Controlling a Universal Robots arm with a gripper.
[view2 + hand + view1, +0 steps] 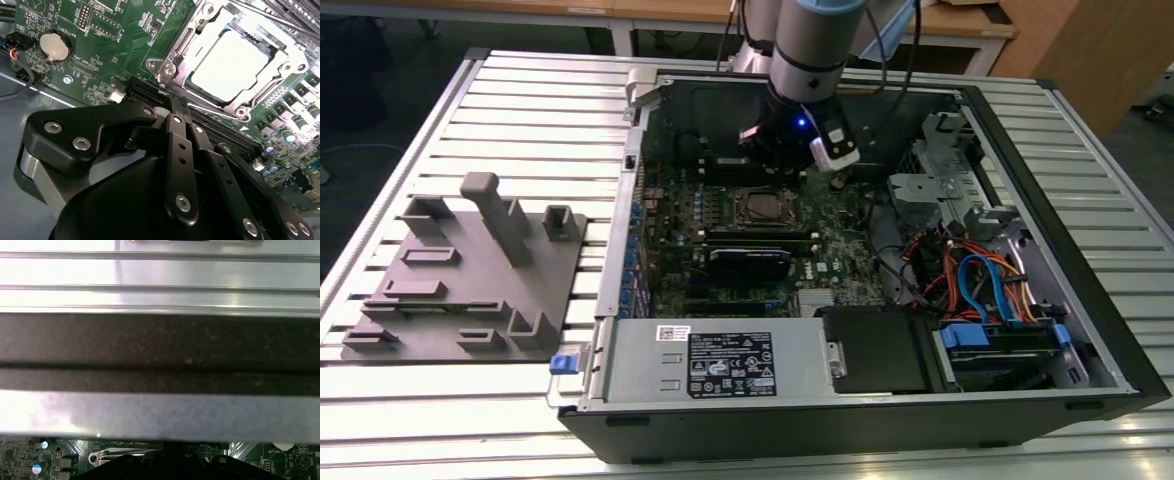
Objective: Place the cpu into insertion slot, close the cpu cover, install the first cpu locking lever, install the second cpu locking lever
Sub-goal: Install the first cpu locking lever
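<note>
While tool (pixel 176 107) hovers pinched (empty), cpu (pixel 227 65) seated

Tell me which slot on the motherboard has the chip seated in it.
The square insertion slot with the silver metal rim: the pale cpu lies in it. The long black slots beside it are narrow, not square.

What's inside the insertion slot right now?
The cpu sits in the insertion slot, pale face showing through the window of the cpu cover. The frame overlaps its edges; anything under the chip is hidden.
</note>
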